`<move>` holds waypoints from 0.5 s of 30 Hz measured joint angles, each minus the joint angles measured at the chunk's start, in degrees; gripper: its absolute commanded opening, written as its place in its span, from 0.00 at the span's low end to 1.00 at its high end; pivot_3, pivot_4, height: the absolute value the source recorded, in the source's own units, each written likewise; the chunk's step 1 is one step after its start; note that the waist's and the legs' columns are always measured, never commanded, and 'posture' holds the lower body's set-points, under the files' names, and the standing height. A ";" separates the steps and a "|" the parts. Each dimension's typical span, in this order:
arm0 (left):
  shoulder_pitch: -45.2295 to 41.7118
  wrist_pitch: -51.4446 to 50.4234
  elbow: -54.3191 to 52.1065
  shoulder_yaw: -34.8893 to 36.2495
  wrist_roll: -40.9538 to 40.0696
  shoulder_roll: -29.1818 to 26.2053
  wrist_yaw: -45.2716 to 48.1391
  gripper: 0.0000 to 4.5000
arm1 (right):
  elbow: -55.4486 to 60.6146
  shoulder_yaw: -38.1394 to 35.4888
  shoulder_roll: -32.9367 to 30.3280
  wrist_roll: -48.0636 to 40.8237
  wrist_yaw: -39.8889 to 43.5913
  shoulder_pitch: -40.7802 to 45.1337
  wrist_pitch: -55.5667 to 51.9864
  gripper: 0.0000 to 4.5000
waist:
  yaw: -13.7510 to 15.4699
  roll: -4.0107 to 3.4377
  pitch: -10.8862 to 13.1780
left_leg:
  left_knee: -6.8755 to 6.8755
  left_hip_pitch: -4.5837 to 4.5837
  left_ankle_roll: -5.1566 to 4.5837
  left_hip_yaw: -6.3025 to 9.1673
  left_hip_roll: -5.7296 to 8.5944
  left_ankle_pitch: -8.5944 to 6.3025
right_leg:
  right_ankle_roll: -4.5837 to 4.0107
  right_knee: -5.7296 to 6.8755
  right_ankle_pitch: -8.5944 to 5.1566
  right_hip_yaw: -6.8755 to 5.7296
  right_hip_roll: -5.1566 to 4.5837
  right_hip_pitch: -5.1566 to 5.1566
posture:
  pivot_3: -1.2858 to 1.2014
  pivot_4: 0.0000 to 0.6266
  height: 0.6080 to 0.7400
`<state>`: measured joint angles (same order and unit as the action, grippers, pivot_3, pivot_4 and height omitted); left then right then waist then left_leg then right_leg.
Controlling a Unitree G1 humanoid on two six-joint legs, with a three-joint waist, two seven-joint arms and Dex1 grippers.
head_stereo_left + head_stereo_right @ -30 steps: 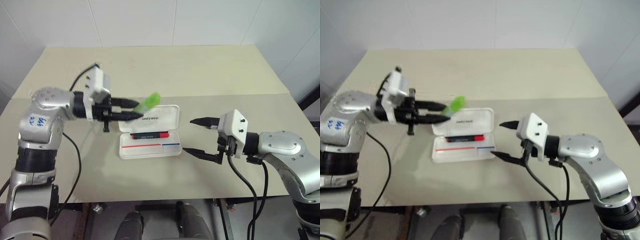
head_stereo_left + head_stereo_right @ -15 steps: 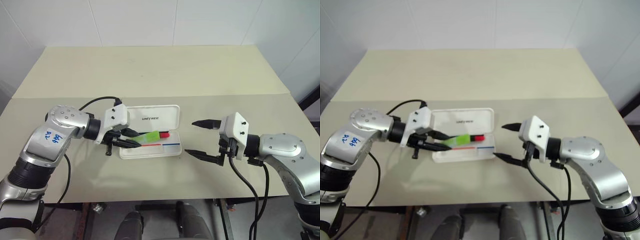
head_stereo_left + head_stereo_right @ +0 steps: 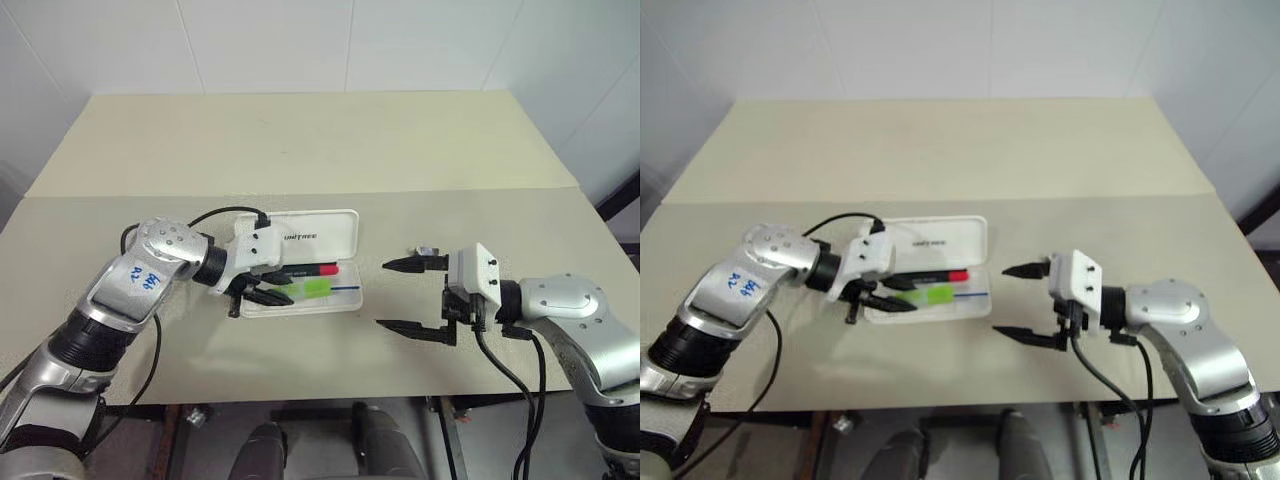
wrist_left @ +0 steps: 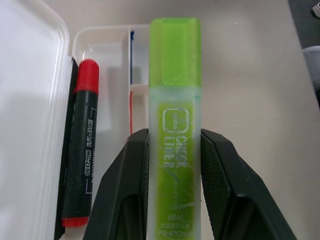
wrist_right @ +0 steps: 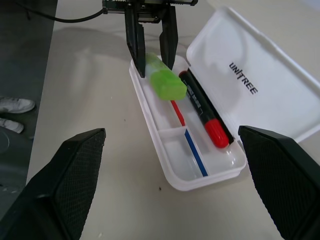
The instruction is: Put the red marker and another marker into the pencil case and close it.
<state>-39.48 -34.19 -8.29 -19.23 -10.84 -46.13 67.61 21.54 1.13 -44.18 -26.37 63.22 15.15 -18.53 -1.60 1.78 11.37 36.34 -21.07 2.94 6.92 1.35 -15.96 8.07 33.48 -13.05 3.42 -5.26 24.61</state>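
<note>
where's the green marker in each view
left eye: green marker in the open pencil case, at the left gripper tips
right eye: left of centre
left wrist: centre, between the fingers
right wrist: upper middle
shared landmark: red marker lying alongside

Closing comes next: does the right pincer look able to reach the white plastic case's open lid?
No: right pincer is open beside the white plastic case's lid, bare table between.
</note>
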 measured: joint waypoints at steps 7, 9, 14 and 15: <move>-0.77 1.16 1.82 -0.95 2.41 0.21 0.85 0.24 | -3.14 1.07 0.57 1.69 0.94 2.40 2.12 1.00 | 0.03 -0.01 0.00 | -0.02 0.00 0.00 0.02 0.00 0.00 | 0.00 0.01 0.00 0.00 0.00 0.01 | 0.52 0.24 1.00; -0.77 1.15 2.13 -1.30 3.03 0.20 0.93 0.24 | -3.16 1.07 0.75 1.85 0.83 2.38 2.19 1.00 | 0.04 0.00 0.00 | -0.02 -0.03 0.00 0.02 0.00 0.00 | 0.01 0.00 0.00 0.00 0.00 0.01 | 0.52 0.24 1.00; -0.77 1.15 2.14 -1.41 3.82 0.18 1.58 0.24 | -3.15 1.07 1.06 2.28 0.30 1.97 2.19 1.00 | 0.05 -0.01 0.00 | -0.01 -0.03 0.00 0.01 0.01 0.00 | 0.02 0.00 0.00 0.00 -0.02 0.01 | 0.52 0.24 1.00; -0.77 1.15 2.14 -1.41 3.98 0.18 1.76 0.24 | -3.14 1.07 1.12 2.33 0.17 1.95 2.19 1.00 | 0.02 -0.01 0.00 | -0.01 -0.02 0.00 0.01 0.01 0.00 | 0.02 0.01 0.00 0.01 -0.01 0.01 | 0.52 0.24 1.00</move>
<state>-40.25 -33.04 -6.15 -20.65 -6.86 -45.95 69.37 18.39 2.20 -43.06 -24.04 63.39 17.11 -16.34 -1.57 1.77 11.38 36.32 -21.09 2.94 6.92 1.36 -15.96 8.09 33.49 -13.05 3.43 -5.27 24.62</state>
